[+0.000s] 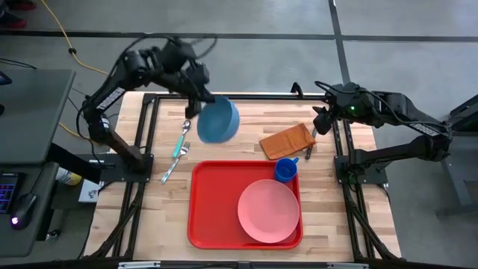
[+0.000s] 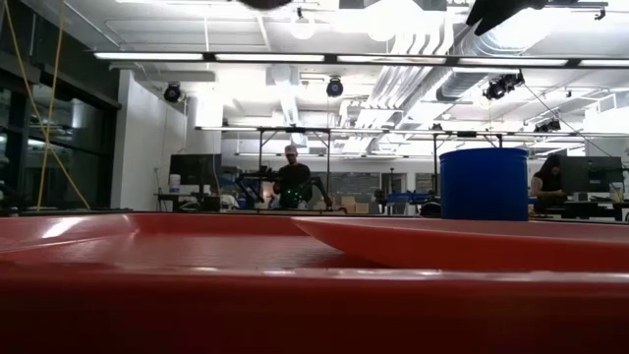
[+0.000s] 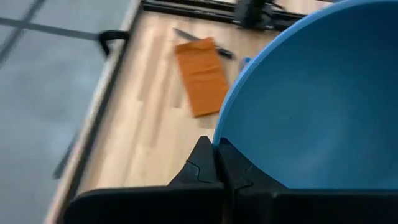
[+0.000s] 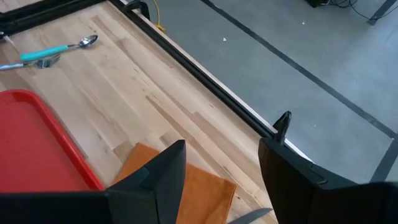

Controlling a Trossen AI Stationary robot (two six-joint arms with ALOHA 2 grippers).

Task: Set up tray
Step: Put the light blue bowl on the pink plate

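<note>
Left claw (image 1: 200, 104): clamped on the rim of the blue bowl (image 1: 218, 121), holding it tilted above the surface (image 1: 239, 134), beyond the tray.
Right claw (image 4: 221, 171): fingers apart, holding nothing, over the orange napkin (image 1: 287, 140) at the surface's far right.
Tray (image 1: 213, 202): red, flat on the near middle of the surface.
On tray: pink plate (image 1: 269, 211); blue cup (image 1: 285, 170) at the far right corner.
Left of tray: cutlery (image 1: 179, 149).

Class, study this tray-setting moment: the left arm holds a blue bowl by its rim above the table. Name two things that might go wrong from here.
1. The left gripper pinches only the thin rim of the blue bowl, which hangs tilted; it may slip or swing loose.
2. The tray already carries the pink plate and blue cup, so the bowl might knock one when lowered.
</note>
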